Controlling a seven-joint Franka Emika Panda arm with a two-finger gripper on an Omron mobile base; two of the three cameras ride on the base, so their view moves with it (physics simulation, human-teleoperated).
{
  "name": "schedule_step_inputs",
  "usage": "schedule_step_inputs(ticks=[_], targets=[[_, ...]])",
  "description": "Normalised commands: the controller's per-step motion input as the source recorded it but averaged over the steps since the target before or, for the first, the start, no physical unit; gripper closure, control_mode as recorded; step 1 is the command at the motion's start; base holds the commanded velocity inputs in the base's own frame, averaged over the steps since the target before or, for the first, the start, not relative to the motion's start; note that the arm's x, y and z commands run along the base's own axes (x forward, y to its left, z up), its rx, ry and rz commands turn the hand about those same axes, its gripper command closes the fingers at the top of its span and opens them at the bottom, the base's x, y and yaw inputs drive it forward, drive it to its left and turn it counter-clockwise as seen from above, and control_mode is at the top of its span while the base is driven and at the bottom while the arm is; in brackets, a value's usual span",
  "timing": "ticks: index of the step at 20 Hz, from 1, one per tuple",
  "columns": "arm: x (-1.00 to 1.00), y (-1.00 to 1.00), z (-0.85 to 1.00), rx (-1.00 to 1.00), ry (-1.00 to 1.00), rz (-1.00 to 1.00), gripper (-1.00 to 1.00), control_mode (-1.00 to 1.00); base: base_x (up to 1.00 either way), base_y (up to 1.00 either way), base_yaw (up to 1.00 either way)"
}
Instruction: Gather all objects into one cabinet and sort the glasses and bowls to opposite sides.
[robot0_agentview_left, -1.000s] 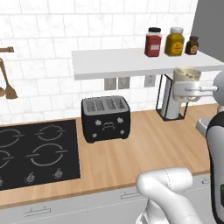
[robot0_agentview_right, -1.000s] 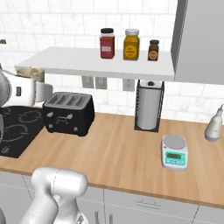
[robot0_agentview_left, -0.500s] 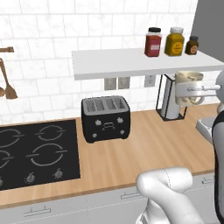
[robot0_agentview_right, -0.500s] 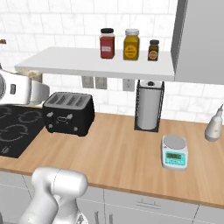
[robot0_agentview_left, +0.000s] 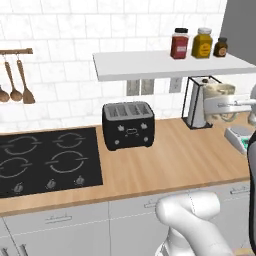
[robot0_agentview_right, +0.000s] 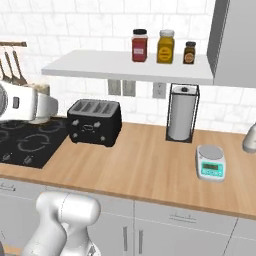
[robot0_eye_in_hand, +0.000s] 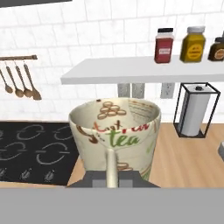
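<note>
I have the cream ceramic mug printed with "tea" (robot0_eye_in_hand: 114, 135) clamped by its handle in the gripper (robot0_eye_in_hand: 112, 175), jaws pinched together on it, carried high above the wooden counter (robot0_agentview_left: 175, 160). My worry: the thin handle grip could let it swing or slip, or it clips the black four-slot toaster (robot0_agentview_left: 128, 125). The hand view shows the mug's empty inside; the left base view shows it beside the wire paper-towel stand (robot0_agentview_left: 196, 102).

The gripper's fingertips pinch the cream mug's handle at bottom centre of the hand view. In the right base view, a grey object (robot0_agentview_right: 250, 140) is cut off at the right edge.
</note>
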Motion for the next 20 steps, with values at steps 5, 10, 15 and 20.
schedule_step_inputs(ticks=[5,10,15,20], targets=[[0.0,0.0,0.0,0.0,0.0,0.0,1.0,1.0,-0.84,0.98,0.6],[0.0,0.0,0.0,0.0,0.0,0.0,1.0,1.0,-0.36,0.84,0.89],[0.0,0.0,0.0,0.0,0.0,0.0,1.0,1.0,-0.13,0.71,0.9],[0.0,0.0,0.0,0.0,0.0,0.0,1.0,1.0,0.07,0.6,0.79]])
